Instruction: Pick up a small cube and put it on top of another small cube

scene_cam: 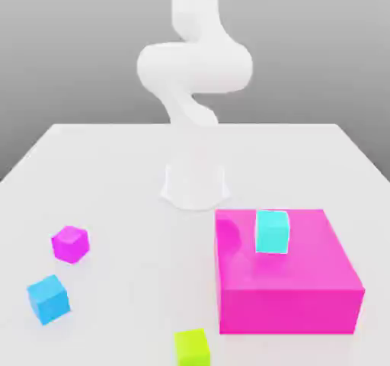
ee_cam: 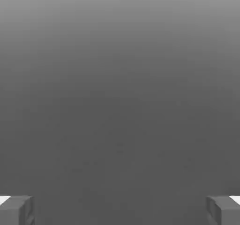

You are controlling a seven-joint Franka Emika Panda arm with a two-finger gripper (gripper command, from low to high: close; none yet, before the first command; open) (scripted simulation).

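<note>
While the pincer (ee_cam: 120, 210) hangs spread wide — holding nothing — a cyan cube (scene_cam: 272, 232) sits atop the magenta block (scene_cam: 286, 288).

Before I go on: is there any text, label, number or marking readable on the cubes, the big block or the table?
None. The magenta block, the cyan cube on it, the small magenta cube, the blue cube, the green cube, the table and the arm are all plain, unmarked surfaces.

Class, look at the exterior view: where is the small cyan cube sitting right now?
The cyan cube sits on top of the large magenta block, toward the exterior view's right, near the block's back edge and just in front of the arm's base.
</note>
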